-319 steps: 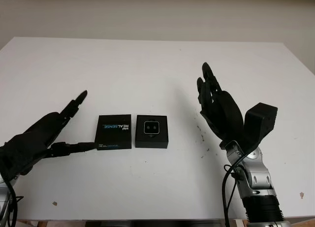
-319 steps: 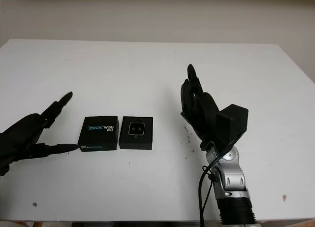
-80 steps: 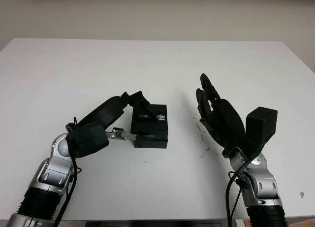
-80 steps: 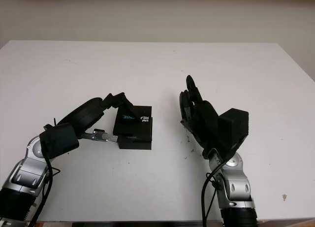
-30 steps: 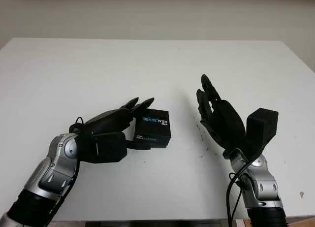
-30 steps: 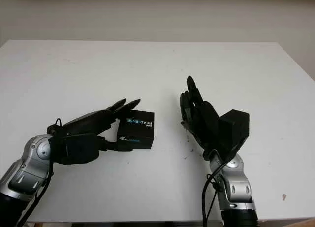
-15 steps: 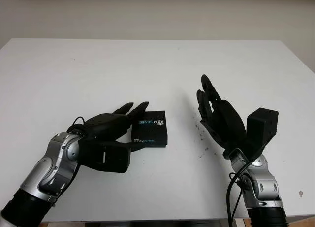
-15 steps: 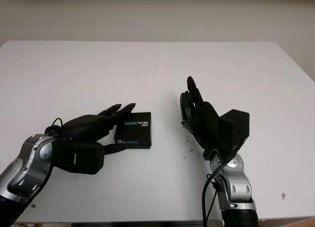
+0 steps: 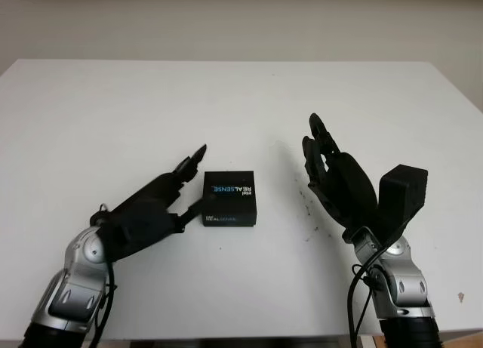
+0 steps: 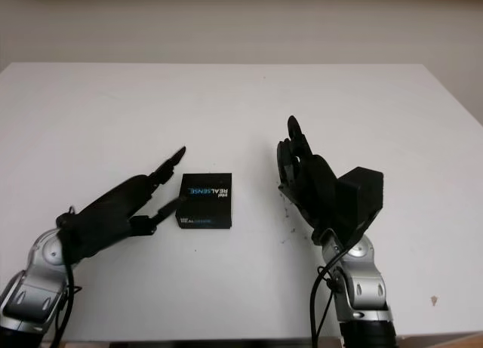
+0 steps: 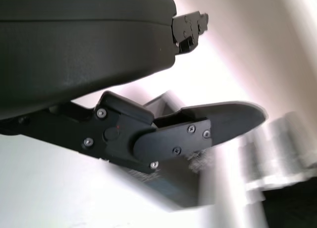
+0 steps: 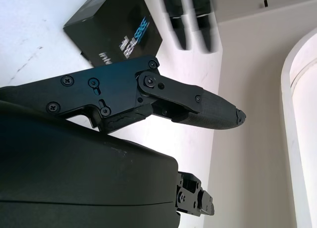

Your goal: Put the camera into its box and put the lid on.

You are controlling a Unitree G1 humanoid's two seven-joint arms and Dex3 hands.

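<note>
The black camera box [image 9: 230,197] lies flat on the white table [image 9: 113,114] with its lid on, the white and blue lettering facing up. The camera itself is hidden inside. My left hand [image 9: 196,179] is open just left of the box, its thumb tip [image 9: 198,206] close to the box's near left corner; I cannot tell if it touches. My right hand [image 9: 320,147] is open and raised, palm toward the box, a little to its right. The right wrist view shows the closed box [image 12: 116,32] beyond the right hand's fingers [image 12: 198,107].
Small dark specks [image 9: 308,204] mark the table between the box and my right hand. The table's far edge [image 9: 226,60] meets a pale wall. Bare tabletop stretches behind and to both sides of the box.
The lid went from beside the base onto it. In the last second my left hand let go of the lidded box, and its palm pulled back left; the box now lies flat. The right hand stayed put.
</note>
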